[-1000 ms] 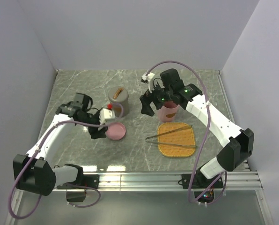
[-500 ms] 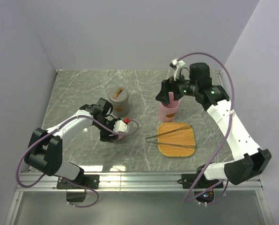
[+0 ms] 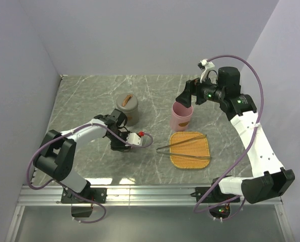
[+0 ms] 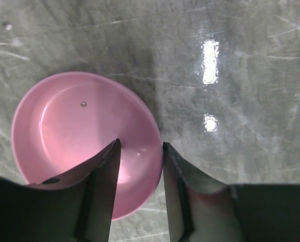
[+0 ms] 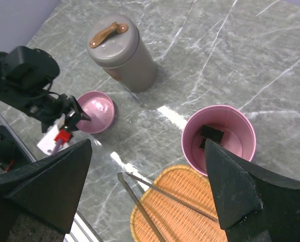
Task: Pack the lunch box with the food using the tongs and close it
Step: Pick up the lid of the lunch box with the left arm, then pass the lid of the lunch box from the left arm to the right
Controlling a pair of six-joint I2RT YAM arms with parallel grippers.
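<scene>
Left fingers (image 4: 102,191) astride pink lid's (image 4: 64,131) rim; dark piece (image 5: 212,133) inside pink cup (image 5: 246,132).

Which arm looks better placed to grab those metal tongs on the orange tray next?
Right. The right gripper, open, hovers by the pink cup beside the tray holding the tongs; the left gripper is farther off, straddling the pink lid at its rim.

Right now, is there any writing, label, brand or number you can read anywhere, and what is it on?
None. No readable text shows on the grey canister, pink cup, pink dish, tray or tongs.
</scene>
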